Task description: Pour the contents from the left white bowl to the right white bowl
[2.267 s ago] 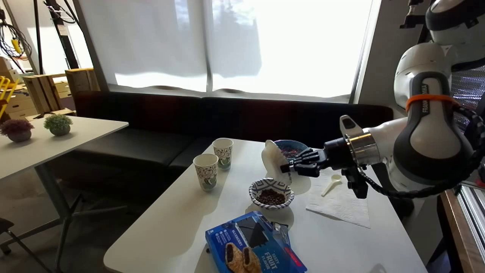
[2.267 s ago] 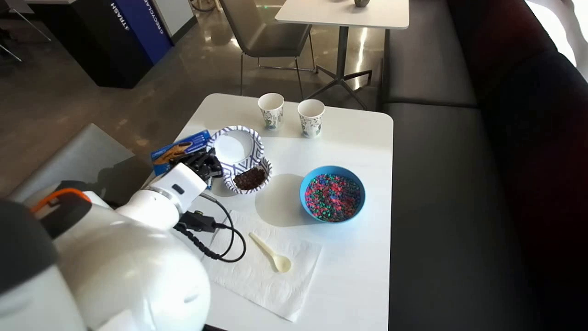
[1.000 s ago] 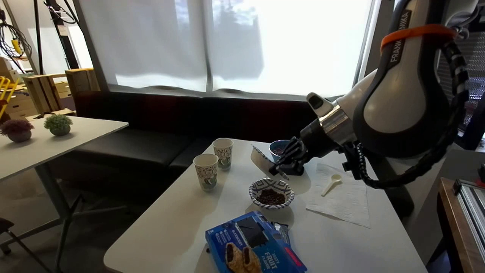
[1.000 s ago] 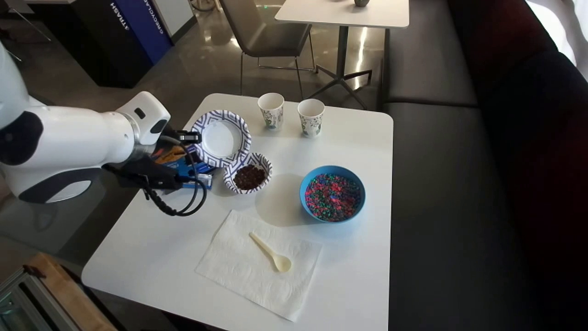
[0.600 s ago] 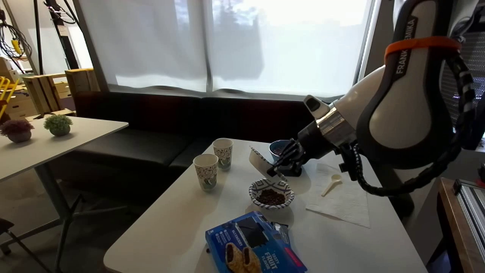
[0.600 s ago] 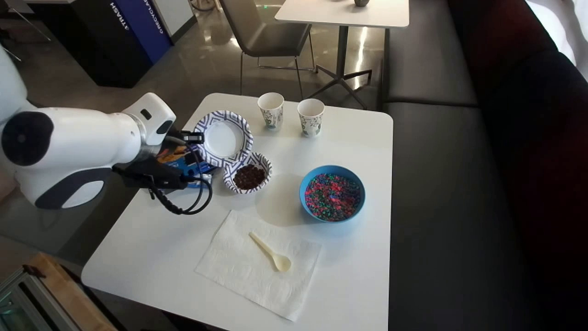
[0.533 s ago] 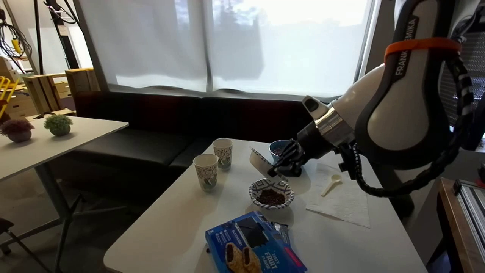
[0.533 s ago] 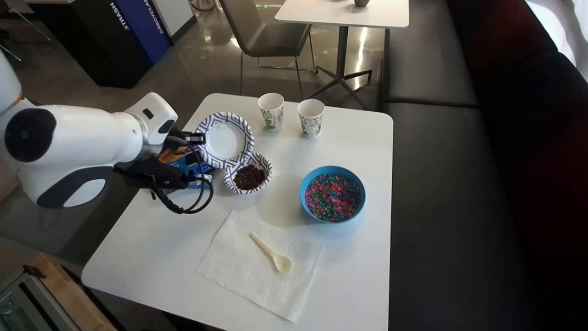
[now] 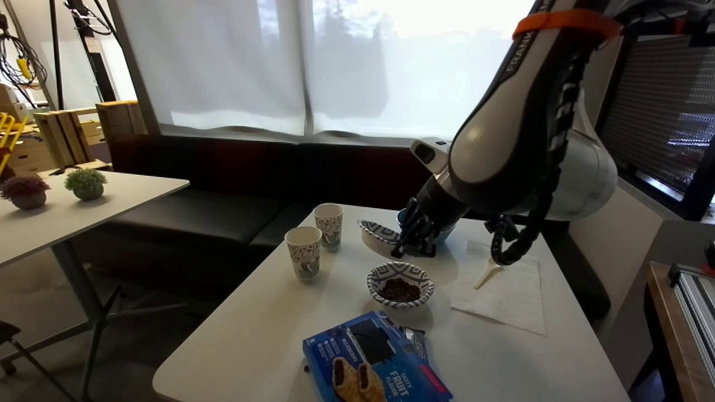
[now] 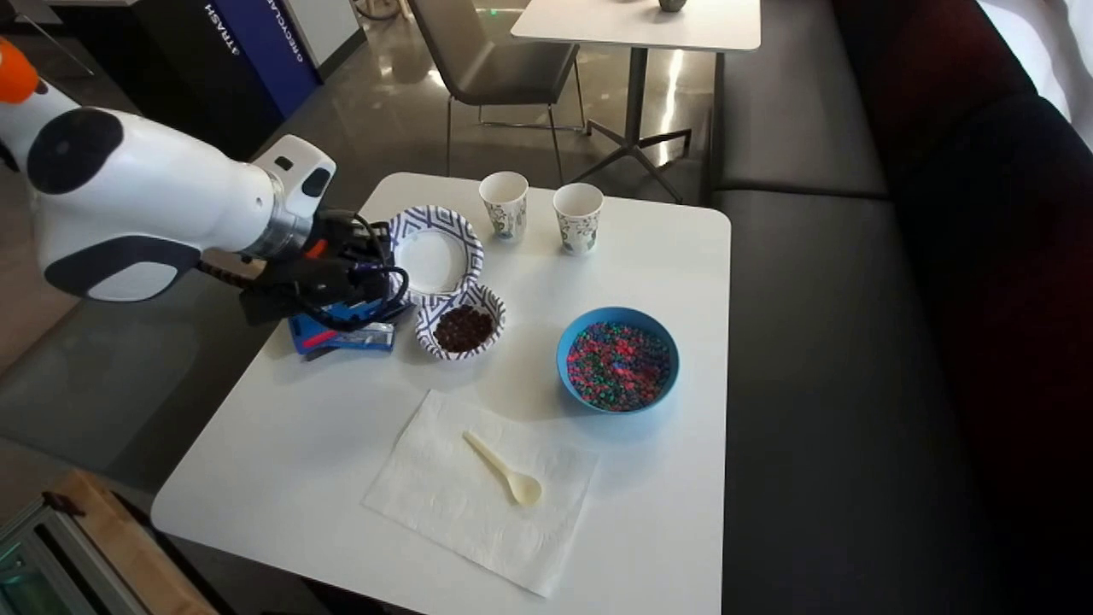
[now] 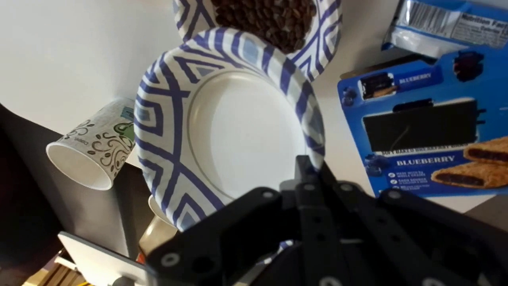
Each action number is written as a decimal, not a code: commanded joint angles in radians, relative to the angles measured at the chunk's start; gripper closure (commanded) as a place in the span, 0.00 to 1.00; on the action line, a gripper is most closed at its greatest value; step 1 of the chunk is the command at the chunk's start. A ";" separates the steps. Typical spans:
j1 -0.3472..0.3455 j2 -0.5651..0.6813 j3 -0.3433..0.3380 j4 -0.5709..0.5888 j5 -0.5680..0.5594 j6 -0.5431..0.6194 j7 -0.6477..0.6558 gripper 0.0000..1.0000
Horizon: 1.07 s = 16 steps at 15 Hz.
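One claw (image 9: 399,250) pinches the tilted left white bowl (image 9: 379,231) by its rim, near mid-frame in an exterior view; lower, the right white bowl (image 9: 412,272) stands on the counter (image 9: 251,335). In an exterior view, left of centre, that bowl holds coffee beans (image 10: 463,329). At the wrist view's middle, the tilted bowl's visible inside is bare: pouring looks done, setting down probably remains.

The held bowl (image 11: 238,131) and bean bowl (image 11: 326,33) are white with blue-violet geometric patterns, the beans (image 11: 272,20) brown.
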 commanded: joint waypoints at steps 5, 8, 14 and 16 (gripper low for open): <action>0.526 0.176 -0.347 0.225 0.358 0.051 -0.537 0.99; 0.648 0.243 -0.429 0.343 0.434 0.092 -0.718 0.99; 0.726 0.323 -0.507 0.529 0.398 0.095 -0.925 0.99; 0.721 0.343 -0.511 0.571 0.382 0.072 -0.950 0.99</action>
